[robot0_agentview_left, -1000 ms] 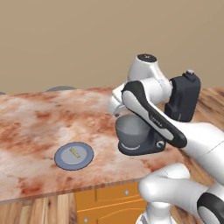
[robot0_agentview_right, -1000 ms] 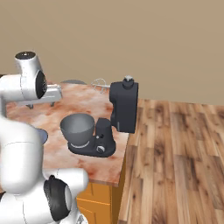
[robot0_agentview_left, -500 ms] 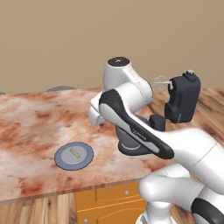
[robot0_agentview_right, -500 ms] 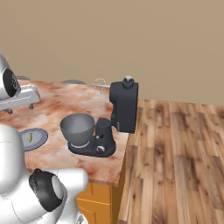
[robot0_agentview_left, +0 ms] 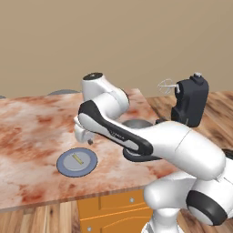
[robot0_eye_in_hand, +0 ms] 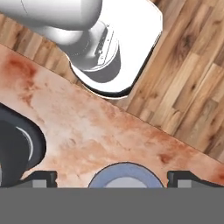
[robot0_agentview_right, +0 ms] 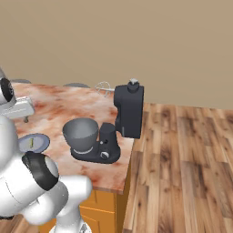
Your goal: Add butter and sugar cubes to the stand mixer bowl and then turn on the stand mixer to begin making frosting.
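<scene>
1. Reddish-brown marbled stone worktop (robot0_agentview_left: 32, 132) on orange wooden cabinets, ending at a wood-plank floor (robot0_agentview_right: 182, 154) on its right side.
2. Flat round blue-grey plate (robot0_agentview_left: 77, 162) lying near the front edge of the worktop, about midway along it; also seen at the left in the right base view (robot0_agentview_right: 32, 143) and as a curved rim low in the hand view (robot0_eye_in_hand: 126, 174).
3. Small thin pale-yellow butter stick (robot0_agentview_left: 78, 159) resting on the plate, roughly central, lying at a slant.
4. Sugar cubes too small to make out on the plate.
5. Dark charcoal-black stand mixer (robot0_agentview_right: 129, 110) at the right end of the worktop, head tilted up and back, wire whisk (robot0_agentview_right: 103, 88) sticking out to the left.
6. Grey rounded metal-look bowl (robot0_agentview_right: 81, 135) seated on the mixer's oval base, upright, interior not visible; partly hidden behind the arm in the left base view (robot0_agentview_left: 136, 123).
7. White two-finger hand (robot0_agentview_left: 84, 134) poised above the worktop just behind the plate, clear of it, fingers pointing down.
8. Hand open wide, dark fingertips (robot0_eye_in_hand: 41, 177) standing far apart either side of the plate rim, gripping nothing.
</scene>
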Robot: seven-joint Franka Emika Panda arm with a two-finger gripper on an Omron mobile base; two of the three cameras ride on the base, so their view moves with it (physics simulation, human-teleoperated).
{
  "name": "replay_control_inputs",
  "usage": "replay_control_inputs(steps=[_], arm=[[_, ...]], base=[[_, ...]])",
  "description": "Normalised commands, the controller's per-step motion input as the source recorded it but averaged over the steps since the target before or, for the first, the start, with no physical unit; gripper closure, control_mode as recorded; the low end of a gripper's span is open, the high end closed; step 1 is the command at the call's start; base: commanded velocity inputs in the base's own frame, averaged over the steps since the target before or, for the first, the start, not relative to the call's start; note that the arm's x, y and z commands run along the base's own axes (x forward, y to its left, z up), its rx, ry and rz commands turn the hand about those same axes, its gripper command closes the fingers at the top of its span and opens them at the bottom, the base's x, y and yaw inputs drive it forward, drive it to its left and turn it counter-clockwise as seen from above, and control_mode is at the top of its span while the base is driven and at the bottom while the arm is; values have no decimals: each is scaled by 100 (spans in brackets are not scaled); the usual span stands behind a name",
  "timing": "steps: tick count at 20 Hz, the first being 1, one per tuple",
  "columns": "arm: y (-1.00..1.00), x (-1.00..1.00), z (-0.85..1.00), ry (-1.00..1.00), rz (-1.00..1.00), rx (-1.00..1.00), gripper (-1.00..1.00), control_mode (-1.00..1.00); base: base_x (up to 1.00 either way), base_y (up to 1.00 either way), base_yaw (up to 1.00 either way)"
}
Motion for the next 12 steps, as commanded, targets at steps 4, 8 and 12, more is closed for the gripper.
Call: replay_control_inputs(steps=[4,8,12], arm=[[56,45,-65,25,0,-1,-100,-100],[45,34,-65,10,0,0,-100,-100],[3,20,-61,0,0,0,-100,-100]], base=[[0,0,0],[0,0,0],[0,0,0]])
